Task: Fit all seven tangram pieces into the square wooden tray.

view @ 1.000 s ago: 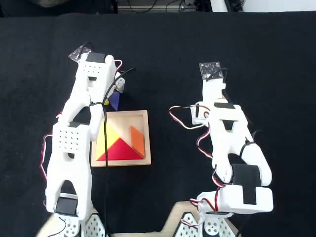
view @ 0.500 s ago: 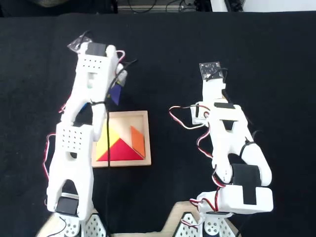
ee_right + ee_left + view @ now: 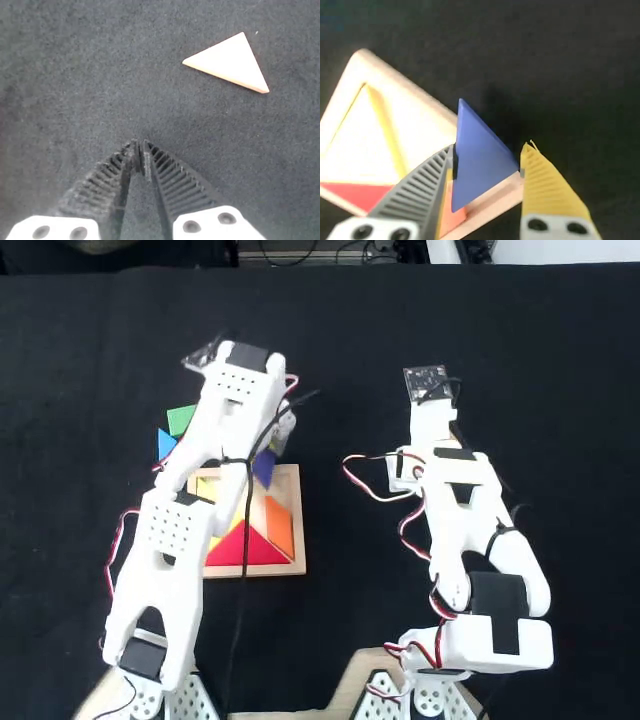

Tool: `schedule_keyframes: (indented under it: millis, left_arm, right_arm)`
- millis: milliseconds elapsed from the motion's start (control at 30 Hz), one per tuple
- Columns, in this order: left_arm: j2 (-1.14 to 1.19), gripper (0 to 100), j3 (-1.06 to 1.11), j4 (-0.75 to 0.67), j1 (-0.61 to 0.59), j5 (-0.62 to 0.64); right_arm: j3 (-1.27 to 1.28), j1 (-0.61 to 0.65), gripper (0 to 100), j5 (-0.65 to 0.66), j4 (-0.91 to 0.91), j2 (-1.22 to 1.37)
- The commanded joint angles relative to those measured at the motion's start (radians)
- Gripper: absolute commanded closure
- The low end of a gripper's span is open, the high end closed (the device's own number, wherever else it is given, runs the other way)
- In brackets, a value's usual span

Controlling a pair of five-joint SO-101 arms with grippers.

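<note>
1. Triangle point(image 3: 480, 155), blue, is pinched in the left fingers point(image 3: 542, 180) over the tray point(image 3: 355, 70) rim.
2. It should probably be lowered flat into the free space.
3. The right fingers point(image 3: 167, 177) are pressed together above the tabletop point(image 3: 75, 75).

High view: L arm point(image 3: 190, 530) covers the tray's point(image 3: 297, 530) left side. The yellow piece point(image 3: 206, 487) shows as a scrap, and the red piece point(image 3: 250, 548) has its left tip under the arm. At the tray's far edge the blue triangle point(image 3: 263, 468) is mostly in sight beside the wrist. Green piece point(image 3: 181, 420) and light-blue piece point(image 3: 166, 447), on the table point(image 3: 80, 390) off the tray's far-left corner, sit partly behind the arm, outlines unclear. L wrist view: tray cut by the frame, and the orange piece point(image 3: 459, 220) is just a sliver btwn the L gripper's point(image 3: 490, 147) finger and the triangle.
</note>
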State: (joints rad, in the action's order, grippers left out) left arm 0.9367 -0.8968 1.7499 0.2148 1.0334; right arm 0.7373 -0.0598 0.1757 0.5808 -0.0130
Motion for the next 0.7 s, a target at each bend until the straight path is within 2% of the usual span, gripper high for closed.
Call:
schedule_keyframes:
  millis: [0,267,333,467,667]
  left_arm:
    - [-0.189,97,0.130,0.012,0.018,0.020]
    - [-0.600,97,0.484,-0.017,0.097,-0.011]
    - [-0.640,97,0.588,-0.075,0.085,-0.015]
    - [-0.660,97,0.774,-0.176,0.090,-0.114]
    - [-0.654,97,0.915,-0.396,0.085,-0.123]
  right_arm:
    - [-0.041,-0.002,98.8,-0.009,0.002,-0.010]
    - [-0.041,0.000,98.8,-0.009,0.002,-0.008]
    - [-0.041,0.000,98.8,-0.009,0.002,-0.007]
    - [-0.041,0.002,98.8,-0.008,0.003,-0.007]
    - [-0.041,0.003,98.8,-0.003,0.002,-0.004]
